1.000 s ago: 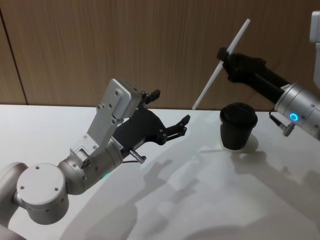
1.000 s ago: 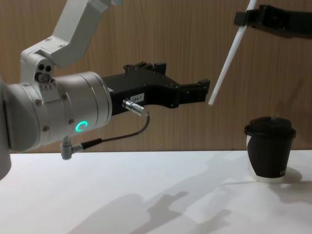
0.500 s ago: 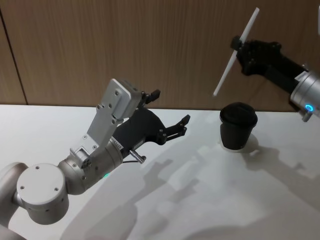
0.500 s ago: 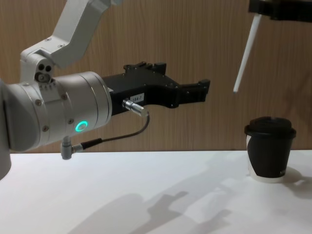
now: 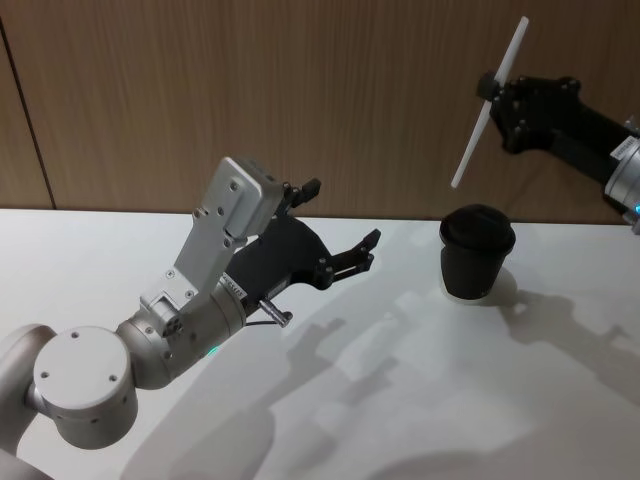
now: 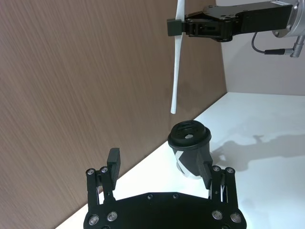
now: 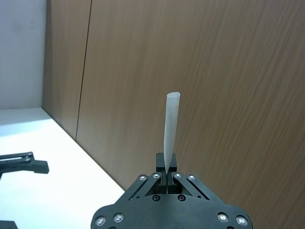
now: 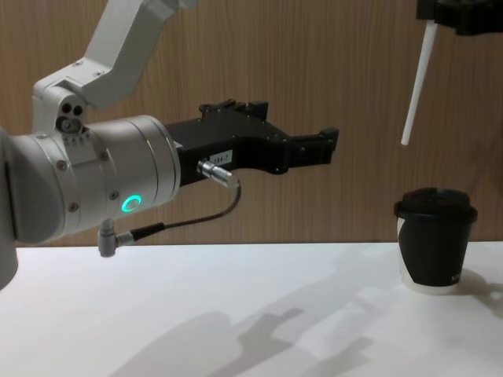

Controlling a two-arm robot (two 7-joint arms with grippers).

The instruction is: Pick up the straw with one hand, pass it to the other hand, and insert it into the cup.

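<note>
Head view: my right end effector (image 5: 497, 88) is pinched shut on the straw (image 5: 489, 102), held high above the surface near its far right corner. The grip sits toward the upper third of the straw, which leaves a long free length below for entering the lid. The straw's long axis is tilted, upper end leaning right and away, lower end pointing down and left; that tip hangs above the cup (image 5: 477, 252) and slightly to its left, well clear of the lid. In my judgement the tilt and offset need correcting before descent, or the tip may miss the lid opening.

The cup stands upright on the surface (image 5: 420, 400) toward the far right. My left end effector (image 5: 340, 222) is spread wide and holding nothing, raised over the surface's middle, fingers pointing toward the cup.
</note>
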